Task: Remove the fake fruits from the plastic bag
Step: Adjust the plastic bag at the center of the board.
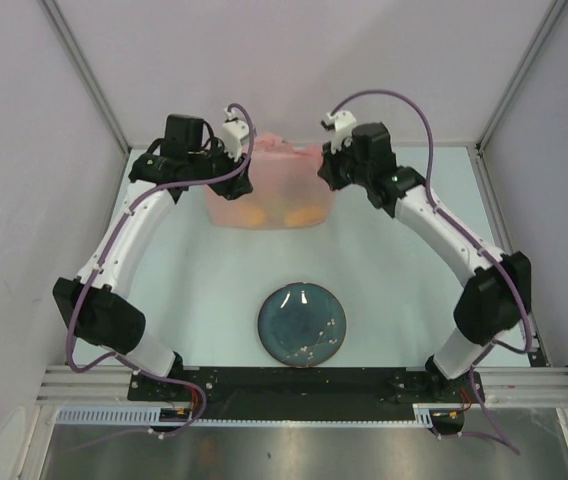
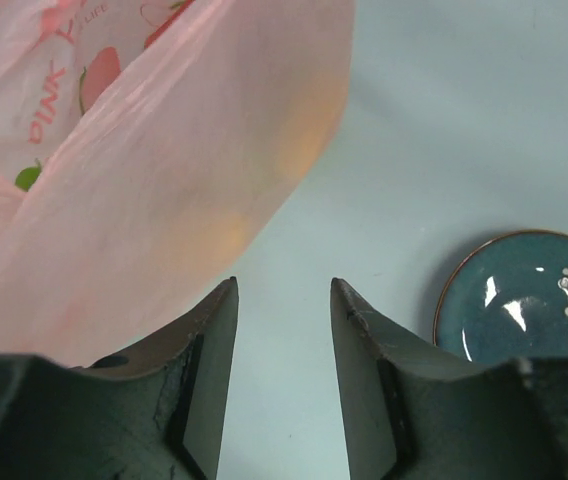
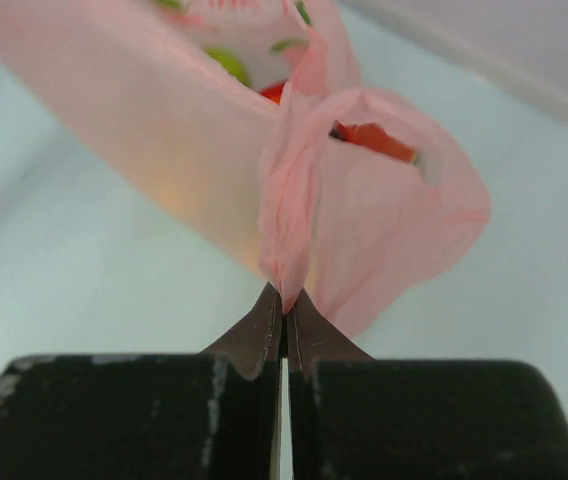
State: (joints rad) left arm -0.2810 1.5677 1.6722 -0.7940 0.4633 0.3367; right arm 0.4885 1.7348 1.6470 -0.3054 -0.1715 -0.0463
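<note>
Pinching bag (image 3: 364,220) fold — right gripper (image 3: 284,298) clamped on it | left gripper (image 2: 284,292) parted, empty — bag beside one finger, not between the jaws | fruits (image 1: 302,213) inside.

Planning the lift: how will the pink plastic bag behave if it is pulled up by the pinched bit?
Probably floppy: the plastic bag bunches into folds where the right gripper pinches it. Likely bottom-heavy and saggy, since orange fruits show through its lower side.
</note>
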